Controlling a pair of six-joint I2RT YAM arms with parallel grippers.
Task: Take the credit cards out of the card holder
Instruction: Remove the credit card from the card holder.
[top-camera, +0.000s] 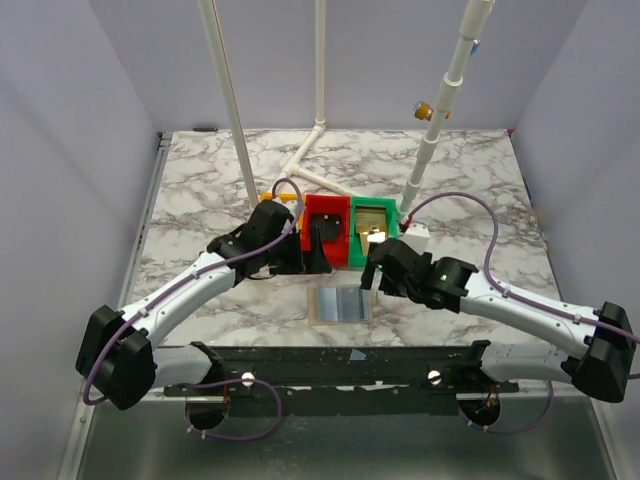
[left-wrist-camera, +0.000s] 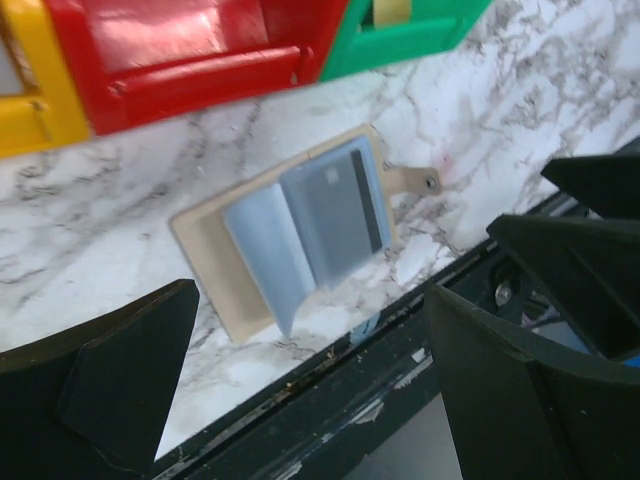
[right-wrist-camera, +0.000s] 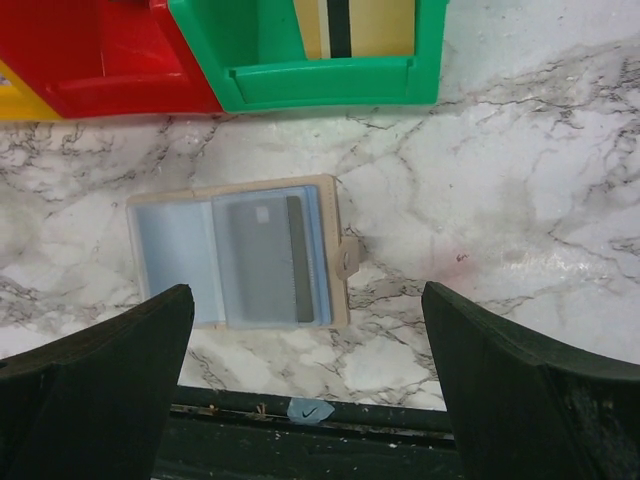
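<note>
The marbled surface carries everything. The left arm reaches in from the left of the card holder, and the right arm reaches in from its right. Both arm ends hang above the holder's far edge.

The left jaws stand wide apart and grip nothing. In the left wrist view the holder lies on the surface below the gap between them, untouched. The right jaws are also wide apart and empty. In the right wrist view the holder lies below their gap, nearer the left finger.

Three trays stand in a row just beyond the holder. The red tray and green tray are straight behind it, and the yellow tray is off to the left.

The holder lies open and flat, with a tan border, pale blue sleeves and a small snap strap on its right side. A grey card with a dark stripe sits in its right-hand sleeve. A gold card, also dark-striped, lies in the green tray.
</note>
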